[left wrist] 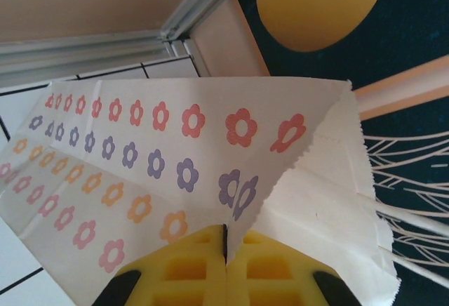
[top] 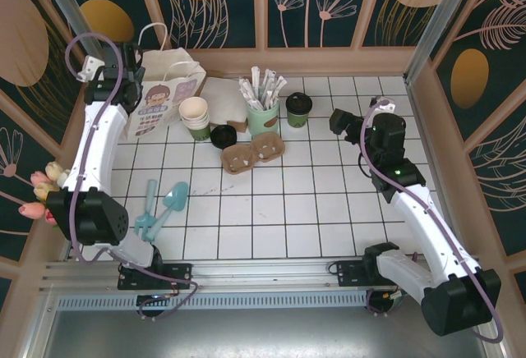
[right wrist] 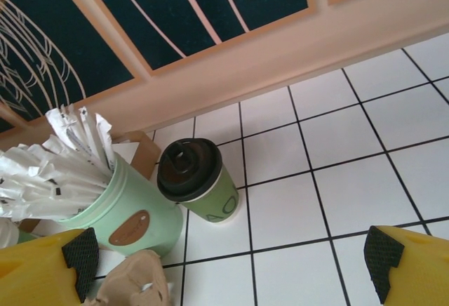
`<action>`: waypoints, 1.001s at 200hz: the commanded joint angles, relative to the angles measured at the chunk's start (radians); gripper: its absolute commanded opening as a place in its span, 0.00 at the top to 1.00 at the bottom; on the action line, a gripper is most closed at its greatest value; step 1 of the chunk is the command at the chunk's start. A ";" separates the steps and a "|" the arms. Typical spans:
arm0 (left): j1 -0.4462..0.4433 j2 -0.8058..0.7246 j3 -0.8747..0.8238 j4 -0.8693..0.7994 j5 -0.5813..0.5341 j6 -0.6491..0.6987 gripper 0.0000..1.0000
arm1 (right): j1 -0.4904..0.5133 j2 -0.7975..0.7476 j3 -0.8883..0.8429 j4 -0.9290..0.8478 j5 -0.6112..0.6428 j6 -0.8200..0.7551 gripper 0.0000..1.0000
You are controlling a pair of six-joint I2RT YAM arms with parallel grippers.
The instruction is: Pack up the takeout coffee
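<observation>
The takeout coffee (top: 298, 108), a dark green paper cup with a black lid, stands upright on the white tiles near the back wall. In the right wrist view the takeout coffee (right wrist: 196, 180) sits ahead and slightly left of my right gripper (right wrist: 228, 267), which is open and apart from it. From above, the right gripper (top: 341, 120) is just right of the cup. My left gripper (top: 131, 79) is at the back left, shut on the top edge of a white paper bag (top: 164, 95). The yellow pads of the left gripper (left wrist: 226, 243) pinch the bag's (left wrist: 175, 144) flower-printed serrated rim.
A pale green cup of white wrapped sticks (top: 263, 112) (right wrist: 126, 215) stands left of the coffee. A stack of lidless cups (top: 196, 117), a loose black lid (top: 223, 135) and a cardboard cup carrier (top: 252, 152) lie nearby. Teal spoons (top: 160, 206) rest front left.
</observation>
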 commanded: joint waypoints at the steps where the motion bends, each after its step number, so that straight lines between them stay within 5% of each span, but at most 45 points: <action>1: 0.004 -0.071 -0.030 0.001 -0.089 -0.022 1.00 | 0.000 0.009 -0.015 0.047 -0.046 -0.025 0.01; 50: 0.004 -0.140 -0.025 -0.089 -0.185 0.027 1.00 | 0.003 0.039 -0.006 0.052 -0.046 -0.024 0.01; 82: 0.004 -0.197 -0.022 -0.186 -0.164 0.126 1.00 | 0.010 0.080 0.007 0.062 -0.165 -0.037 0.01; 200: 0.004 -0.396 0.041 -0.427 0.135 0.553 1.00 | 0.333 0.470 0.159 0.145 -0.225 0.023 0.06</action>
